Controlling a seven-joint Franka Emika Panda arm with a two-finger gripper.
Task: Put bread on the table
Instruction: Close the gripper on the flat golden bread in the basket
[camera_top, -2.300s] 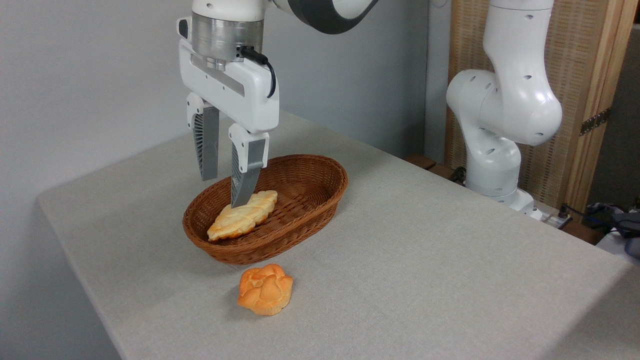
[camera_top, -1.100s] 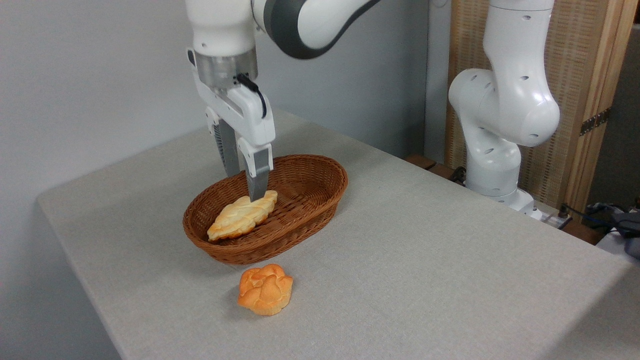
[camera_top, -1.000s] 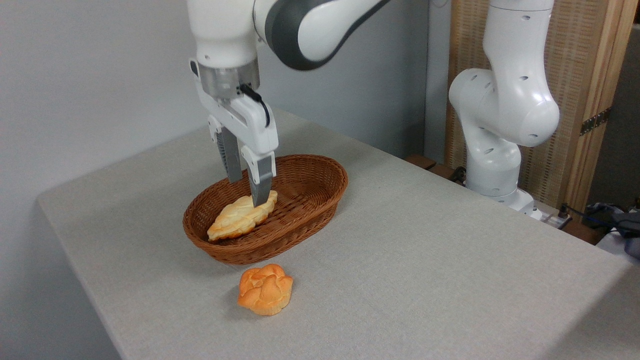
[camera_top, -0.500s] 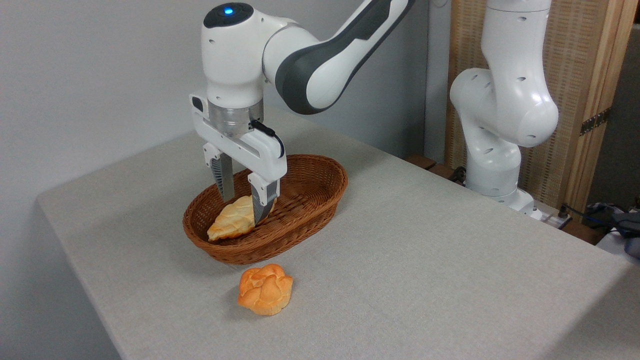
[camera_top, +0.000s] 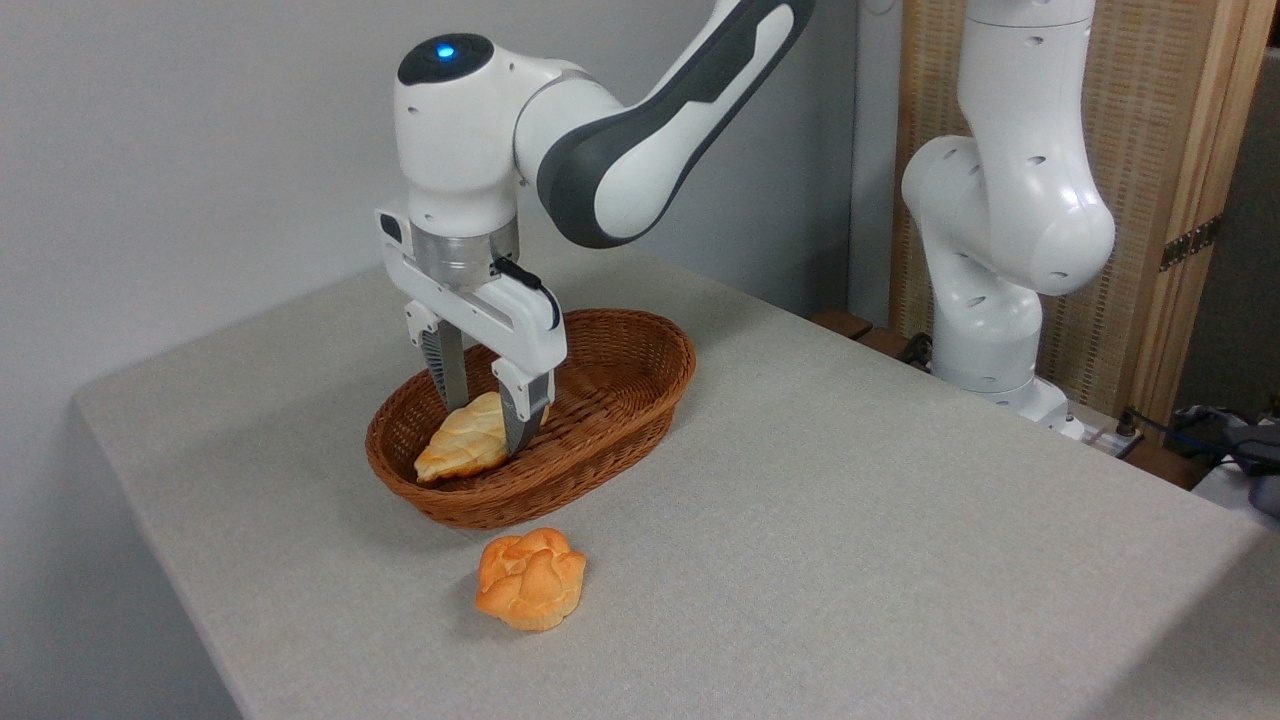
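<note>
The bread (camera_top: 458, 450), a pale golden braided loaf, lies in the left half of the oval brown wicker basket (camera_top: 632, 405) on the cloth-covered table (camera_top: 860, 520). My gripper (camera_top: 485, 418) reaches straight down into the basket and stands open, with one finger on each side of the loaf's far end. The front finger (camera_top: 519, 415) hides part of the loaf. Whether the pads touch the bread cannot be made out.
A round orange knotted bun (camera_top: 530, 578) sits on the cloth just in front of the basket. The arm's white base (camera_top: 990, 260) stands past the table's right far edge, in front of a wooden screen. The table's left edge runs close to the basket.
The gripper has turned and come down from above the basket until its fingers straddle the loaf's far end. The bread and the bun have not moved.
</note>
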